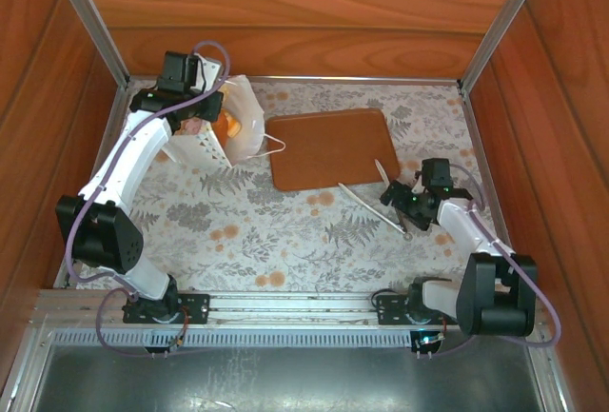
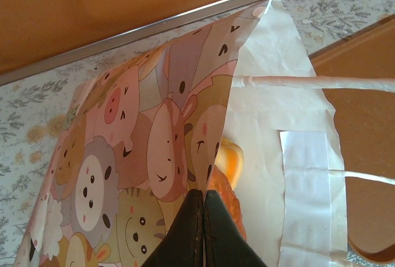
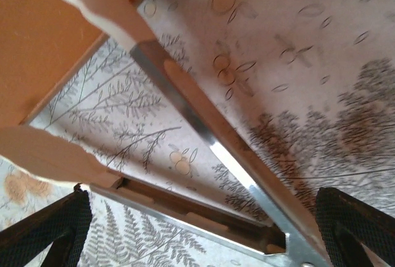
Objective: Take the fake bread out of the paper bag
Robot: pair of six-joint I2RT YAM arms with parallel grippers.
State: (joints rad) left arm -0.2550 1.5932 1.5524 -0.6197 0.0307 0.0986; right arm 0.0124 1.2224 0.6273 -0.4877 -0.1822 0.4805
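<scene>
Left gripper (image 2: pixel 203 196) pinched shut on the rim of the paper bag (image 2: pixel 154 137), orange fake bread (image 2: pixel 231 159) just past its fingertips inside the bag, right gripper (image 3: pixel 197 227) spread wide and holding nothing, metal tongs (image 3: pixel 185 106) lying on the floral tablecloth (image 3: pixel 308 63) between its fingers, brown board (image 1: pixel 333 146) just beyond.

headcount from where I'm standing: one paper bag (image 1: pixel 243 112), one brown board (image 1: pixel 333 148), one pair of tongs (image 1: pixel 376 198), two grippers (left gripper (image 2: pixel 203 214), right gripper (image 3: pixel 200 233)); fake bread (image 2: pixel 230 159) – only two orange pieces clearly countable inside bag, rest hidden, can't tell total
</scene>
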